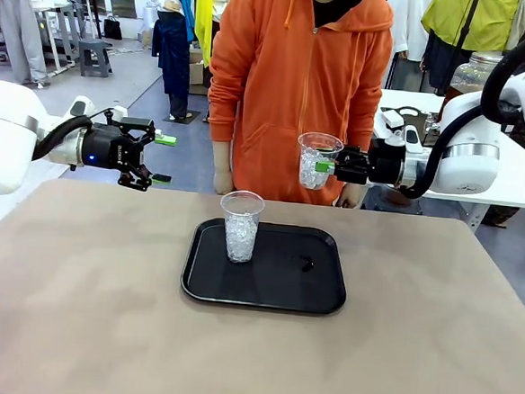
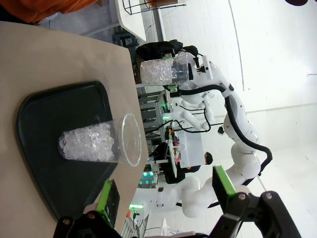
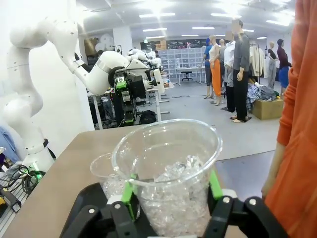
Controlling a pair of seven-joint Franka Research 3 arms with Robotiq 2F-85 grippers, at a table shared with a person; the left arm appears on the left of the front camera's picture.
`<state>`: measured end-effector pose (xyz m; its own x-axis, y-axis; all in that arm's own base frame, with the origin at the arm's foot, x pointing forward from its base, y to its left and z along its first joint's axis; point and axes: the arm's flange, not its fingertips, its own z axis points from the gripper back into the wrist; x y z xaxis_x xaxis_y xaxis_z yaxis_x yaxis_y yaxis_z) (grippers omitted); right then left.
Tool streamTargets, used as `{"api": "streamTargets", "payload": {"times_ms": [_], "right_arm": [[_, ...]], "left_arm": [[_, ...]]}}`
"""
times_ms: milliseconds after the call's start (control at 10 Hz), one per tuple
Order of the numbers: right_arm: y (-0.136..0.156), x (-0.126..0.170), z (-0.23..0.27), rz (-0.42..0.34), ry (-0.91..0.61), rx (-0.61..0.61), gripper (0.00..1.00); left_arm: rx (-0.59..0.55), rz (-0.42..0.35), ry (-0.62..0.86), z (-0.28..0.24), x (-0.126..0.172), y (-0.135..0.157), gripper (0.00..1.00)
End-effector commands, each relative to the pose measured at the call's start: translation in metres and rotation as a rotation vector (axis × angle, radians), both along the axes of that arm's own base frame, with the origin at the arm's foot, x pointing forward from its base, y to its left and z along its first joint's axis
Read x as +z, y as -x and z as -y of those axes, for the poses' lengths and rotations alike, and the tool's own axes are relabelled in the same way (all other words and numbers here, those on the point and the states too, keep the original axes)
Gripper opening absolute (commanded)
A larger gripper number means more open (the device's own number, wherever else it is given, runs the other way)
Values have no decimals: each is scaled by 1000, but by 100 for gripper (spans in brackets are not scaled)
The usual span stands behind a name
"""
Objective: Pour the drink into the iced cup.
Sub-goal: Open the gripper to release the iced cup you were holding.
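right tool [image 1: 320,168] pinches the raised cup [image 1: 318,151], upright, over the tray [image 1: 292,285] far right corner; iced cup [image 1: 240,227] stands on the tray's left half; left tool [image 1: 162,159] is spread.

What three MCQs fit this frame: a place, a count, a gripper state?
1. Where is the standing cup? A) on the tray B) on bare table C) in a hand
2. How many cups hold ice? A) one B) two C) three
3. The left gripper is: A) open B) shut on a cup C) shut on the tray
Key: 1A, it stands on the black tray. 2B, the standing cup plus the held cup in the right gripper. 3A, fingers spread, nothing between.
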<state>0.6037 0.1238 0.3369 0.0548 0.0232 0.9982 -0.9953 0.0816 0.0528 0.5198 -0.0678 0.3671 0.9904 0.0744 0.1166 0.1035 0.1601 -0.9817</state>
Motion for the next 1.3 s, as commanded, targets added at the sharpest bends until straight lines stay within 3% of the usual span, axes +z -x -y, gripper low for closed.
{"api": "streamTargets", "payload": {"times_ms": [0, 1200], "right_arm": [[3, 4, -1, 3, -5, 5, 68], [3, 4, -1, 3, -5, 5, 68]], "left_arm": [[1, 5, 0, 0, 2, 1, 100], [1, 5, 0, 0, 2, 1, 100]]}}
